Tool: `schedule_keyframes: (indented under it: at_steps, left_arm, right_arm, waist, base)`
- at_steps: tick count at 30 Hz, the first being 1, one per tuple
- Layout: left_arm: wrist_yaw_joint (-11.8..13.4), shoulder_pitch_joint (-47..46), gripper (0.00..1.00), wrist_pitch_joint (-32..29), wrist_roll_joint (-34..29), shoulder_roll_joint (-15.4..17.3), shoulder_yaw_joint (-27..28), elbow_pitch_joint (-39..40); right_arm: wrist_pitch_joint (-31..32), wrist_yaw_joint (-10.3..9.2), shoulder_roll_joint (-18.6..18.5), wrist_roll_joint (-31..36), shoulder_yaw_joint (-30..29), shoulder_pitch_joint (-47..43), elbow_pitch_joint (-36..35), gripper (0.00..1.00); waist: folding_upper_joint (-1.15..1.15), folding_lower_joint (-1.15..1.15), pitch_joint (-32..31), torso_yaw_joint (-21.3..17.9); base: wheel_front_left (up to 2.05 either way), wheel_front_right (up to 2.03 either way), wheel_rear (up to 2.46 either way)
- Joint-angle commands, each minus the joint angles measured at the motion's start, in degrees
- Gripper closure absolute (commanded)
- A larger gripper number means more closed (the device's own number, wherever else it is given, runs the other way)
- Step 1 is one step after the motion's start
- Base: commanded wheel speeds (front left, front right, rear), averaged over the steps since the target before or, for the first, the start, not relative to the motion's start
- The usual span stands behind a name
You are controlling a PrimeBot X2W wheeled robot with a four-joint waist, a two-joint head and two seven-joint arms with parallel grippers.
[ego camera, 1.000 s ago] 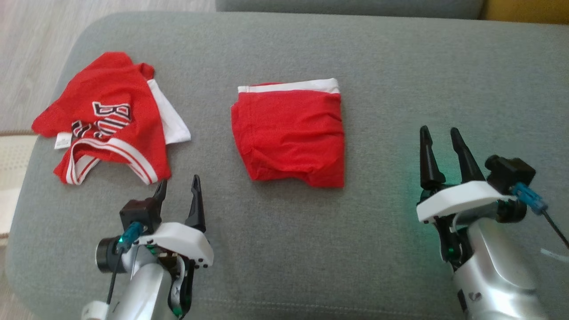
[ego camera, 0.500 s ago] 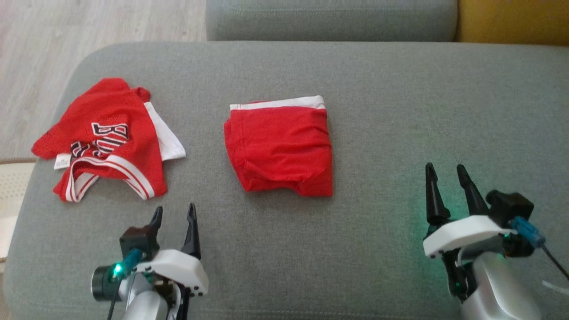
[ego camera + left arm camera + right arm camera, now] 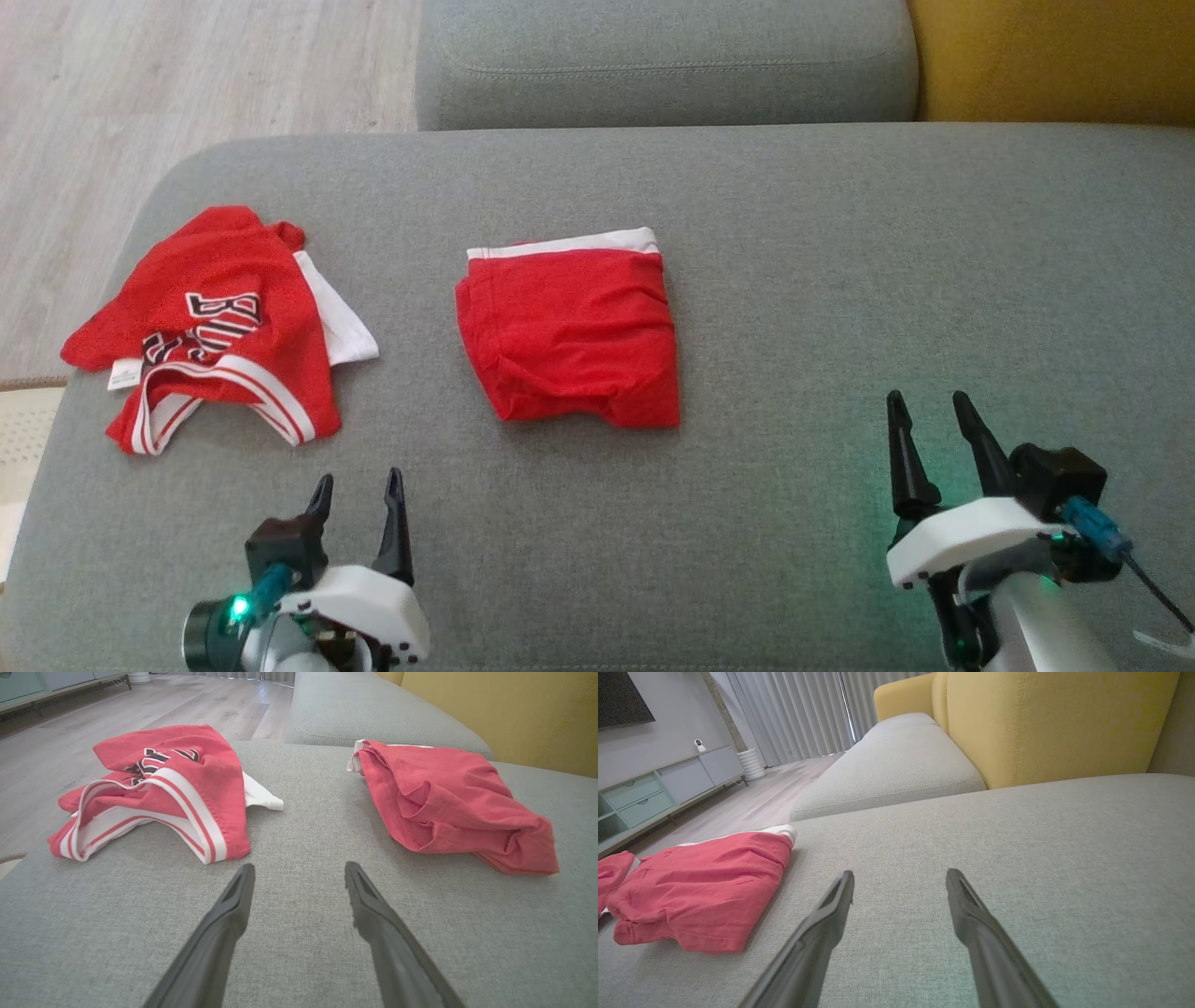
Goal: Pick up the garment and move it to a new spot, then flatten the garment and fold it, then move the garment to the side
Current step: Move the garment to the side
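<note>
Left gripper sits low-left in head view, fingers spread wide with nothing between them. Right gripper sits low-right, also spread and empty. Both are over the grey cushion; can't tell whether the tips touch the fabric.

Folded red garment lies flat mid-cushion as a rough rectangle, with its white band along the far edge. It's between the two grippers laterally and further out than both: ahead and right of the left gripper, ahead and well left of the right one. No contact with either.

In the left wrist view the garment is up and right of the fingers, its bunched near corner just past the right fingertip but clear of it. In the right wrist view the garment is off to the left, apart from the fingers, with bare cushion straight ahead.

A crumpled red jersey with white-striped trim sits at the cushion's left end, just ahead and left of the left gripper, apart from the folded piece.
</note>
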State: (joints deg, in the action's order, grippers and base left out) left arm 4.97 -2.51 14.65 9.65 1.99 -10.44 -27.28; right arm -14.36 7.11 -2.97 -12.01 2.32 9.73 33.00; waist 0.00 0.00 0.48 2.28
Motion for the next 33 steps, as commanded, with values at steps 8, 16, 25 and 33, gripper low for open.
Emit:
schedule_keyframes:
  at_steps: [8,16,25,33]
  left_arm:
    - [0.0,-1.7,0.00,0.3,-0.4,0.9,2.0,2.4]
    - [-0.4,-4.1,0.00,0.3,0.6,0.9,-0.3,4.0]
    - [-0.6,-7.3,0.00,0.3,2.2,0.9,-4.5,4.8]
    - [0.0,-9.0,0.00,0.3,3.7,0.9,-6.7,5.2]
  right_arm:
    - [-0.6,0.37,0.1,0.5,1.6,0.7,-2.7,0.00]
    - [-0.6,0.37,0.1,-0.1,5.1,4.4,-2.4,0.00]
    - [-0.6,0.37,0.1,0.3,8.4,13.7,3.1,0.00]
    - [0.6,0.37,0.1,1.1,9.9,22.5,11.3,0.00]
  waist:
    - [0.00,0.00,0.7,-0.2]
    - [0.00,0.00,6.0,2.5]
    - [0.00,0.00,11.8,8.7]
    - [0.00,0.00,14.7,13.4]
  base:
    - [0.00,0.00,0.00]
    - [0.00,0.00,0.00]
    - [0.00,0.00,0.00]
    - [0.00,0.00,0.00]
